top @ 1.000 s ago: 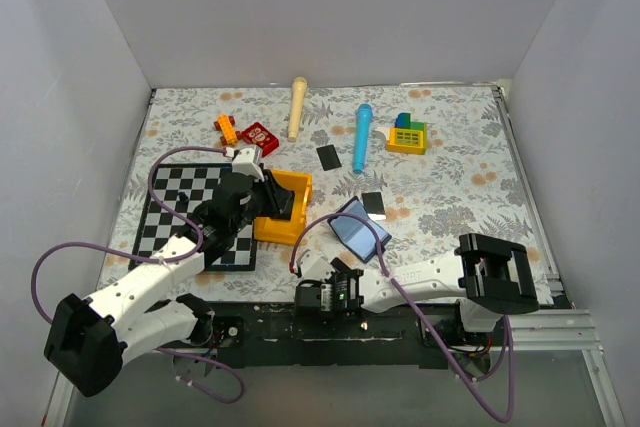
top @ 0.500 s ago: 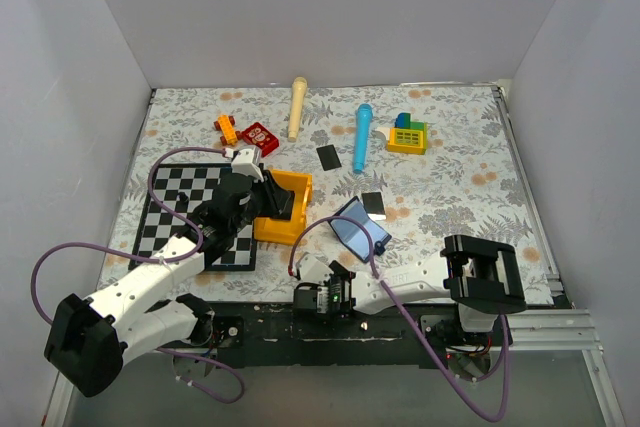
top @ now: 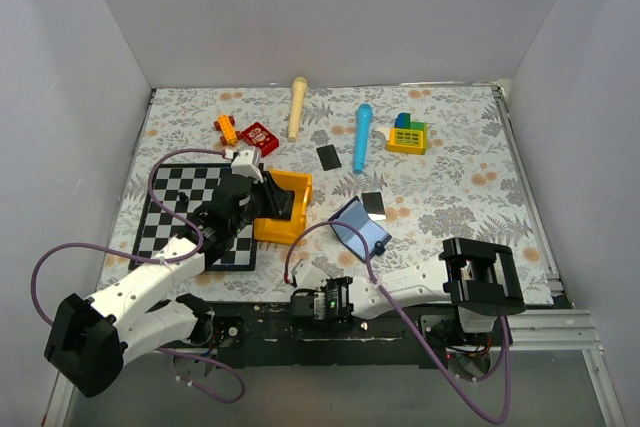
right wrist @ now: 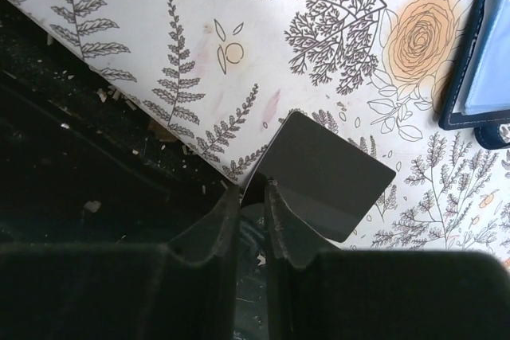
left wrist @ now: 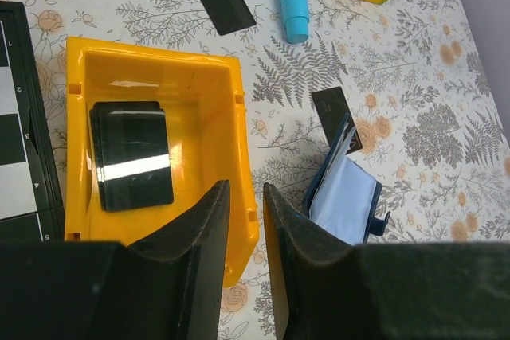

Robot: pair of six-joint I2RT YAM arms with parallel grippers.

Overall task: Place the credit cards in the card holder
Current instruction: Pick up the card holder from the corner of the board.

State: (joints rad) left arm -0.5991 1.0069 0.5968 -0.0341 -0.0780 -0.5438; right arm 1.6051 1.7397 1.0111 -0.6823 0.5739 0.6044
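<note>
top external: fixed high above and behind the arm bases, facing down and forward over the whole table (top: 450, 147); bases at 6 o'clock, far wall at 12
left wrist: on the left arm at middling height, looking steeply down past the left gripper (left wrist: 245, 190) at 6 o'clock; yellow bin (left wrist: 151, 47) at 9, card holder (left wrist: 347, 201) at 4
right wrist: very near the cloth at the table's near edge; right gripper (right wrist: 251, 190) at 6 o'clock, dark card (right wrist: 323, 173) at centre, card holder corner at 2
shared: card holder in all three views; yellow bin in top external and left wrist only
</note>
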